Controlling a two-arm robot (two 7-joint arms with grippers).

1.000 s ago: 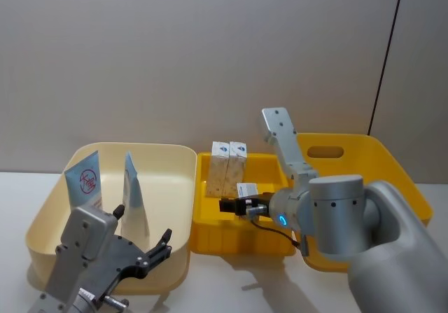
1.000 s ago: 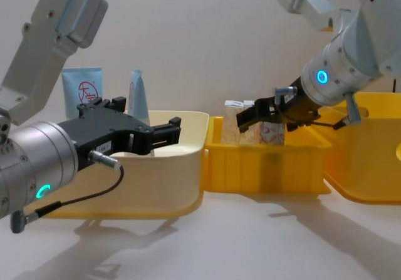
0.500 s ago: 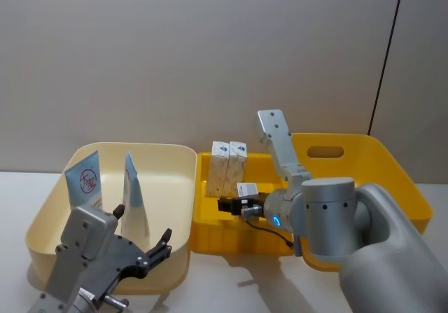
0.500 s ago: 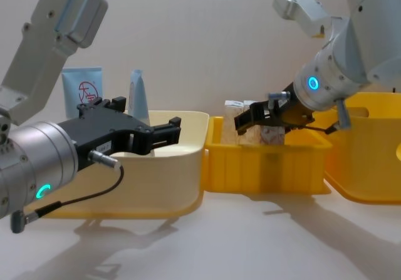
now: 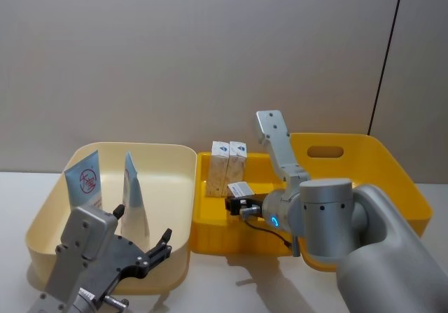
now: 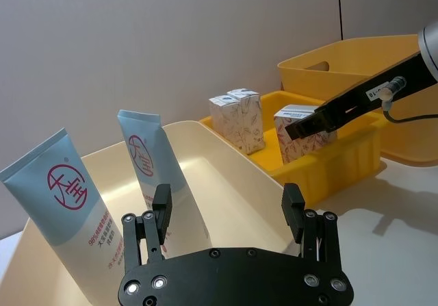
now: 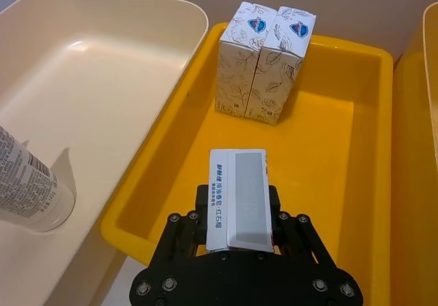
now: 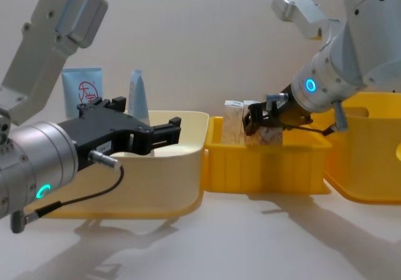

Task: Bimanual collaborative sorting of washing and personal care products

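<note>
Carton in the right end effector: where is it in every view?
Head view: carton in the right end effector, centre, at the small yellow bin.
Chest view: carton right of centre.
Left wrist view: carton beyond the cream bin.
Right wrist view: carton between its fingers.
Landmark: two standing cartons behind it.

Three bins in a row on the table (image 5: 210, 292), head view.
The left bin (image 5: 140, 145) fills the lower left, the middle bin (image 5: 238, 243) touches its right side at centre, and the right bin (image 5: 392, 164) lies just beside that, at centre right. Two tubes stand in the left bin, one tube (image 5: 85, 182) by its left wall and the other tube (image 5: 133, 198) to the right. Two cartons (image 5: 228, 166) stand touching at the middle bin's back wall. In front of them a third carton (image 5: 240, 188) is clamped in the right tool (image 5: 236, 204). The left tool (image 6: 227, 203) hovers spread at bottom left, over the left bin's front rim.
</note>
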